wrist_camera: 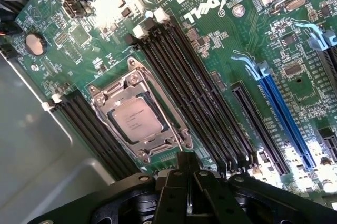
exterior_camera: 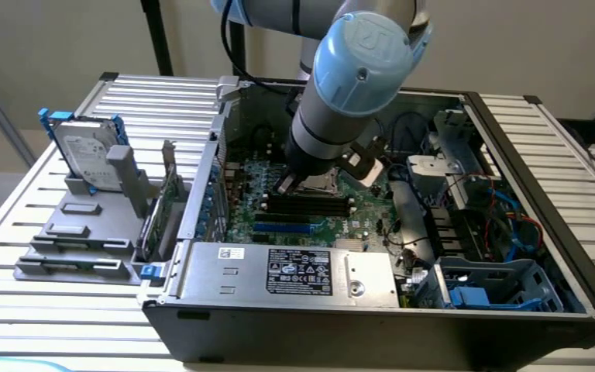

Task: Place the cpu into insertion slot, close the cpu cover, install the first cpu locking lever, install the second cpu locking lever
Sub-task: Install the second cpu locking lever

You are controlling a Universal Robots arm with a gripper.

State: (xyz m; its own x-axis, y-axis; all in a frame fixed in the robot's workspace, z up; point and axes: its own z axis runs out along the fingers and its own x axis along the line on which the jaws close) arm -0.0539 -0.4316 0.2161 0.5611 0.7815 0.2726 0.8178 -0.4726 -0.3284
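- We see the small flat square cpu (wrist_camera: 136,120) with its pale silvery face lying in the square insertion slot (wrist_camera: 108,109) of the green motherboard (wrist_camera: 221,50).
- The thin silvery metal cpu cover (wrist_camera: 138,88) lies down over the slot, its window framing the chip's face, so the cover looks closed.
- A thin metal lever (wrist_camera: 178,130) runs along the socket edge nearest the long black memory slots (wrist_camera: 197,97); we cannot tell whether it is latched.
- Another bank of black memory slots (wrist_camera: 89,129) sits on the opposite side of the socket.
- In the wrist view the black claw (wrist_camera: 188,192) hangs just beside the socket's corner, its fingers drawn together with nothing between them, and apart from the chip.
- A long blue expansion slot (wrist_camera: 287,121) lies further off, beyond a black slot.
- In the exterior view the grey and pale blue robot arm (exterior_camera: 355,70) reaches down into the open black computer case (exterior_camera: 380,325), which lies on its side on the ribbed white bench (exterior_camera: 163,93).
- There the socket area (exterior_camera: 313,182) sits right under the arm's wrist, in the middle of the board.
- A grey power supply box (exterior_camera: 287,275) with a white label fills the case's near edge.
- On the exterior view's left, a silver hard drive (exterior_camera: 86,159) in a blue bracket stands upright in a grey plastic holder (exterior_camera: 80,232), well apart from the case's interior.
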